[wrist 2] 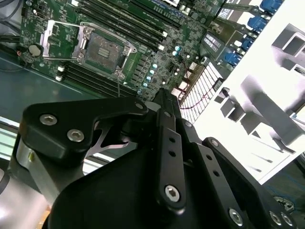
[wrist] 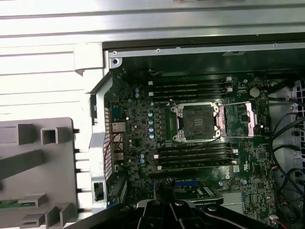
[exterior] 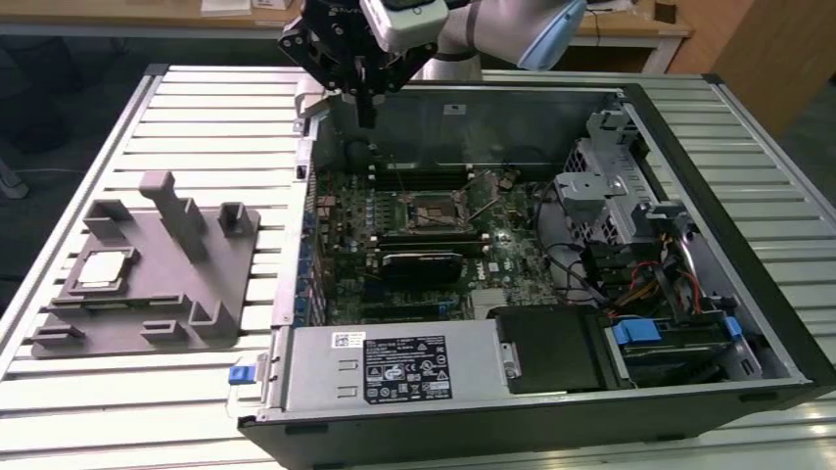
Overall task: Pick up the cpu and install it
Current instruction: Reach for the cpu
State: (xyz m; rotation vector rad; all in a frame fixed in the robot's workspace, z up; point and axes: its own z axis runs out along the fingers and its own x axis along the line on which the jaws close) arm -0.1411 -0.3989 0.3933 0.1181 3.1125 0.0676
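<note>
The cpu, a small silvery square chip, lies flat in a recess of the grey fixture tray on the exterior view's left. My gripper hangs high over the back left corner of the open computer case, well away from the cpu. Its fingers are shut together with nothing between them. The motherboard's socket sits uncovered in the middle of the green board, seen in both wrist views. Its metal load plate is flipped open beside it.
The black computer case lies on its side on a slatted white table. Memory slots flank the socket. Drive cages and cables fill the exterior view's right side. The tray has upright posts.
</note>
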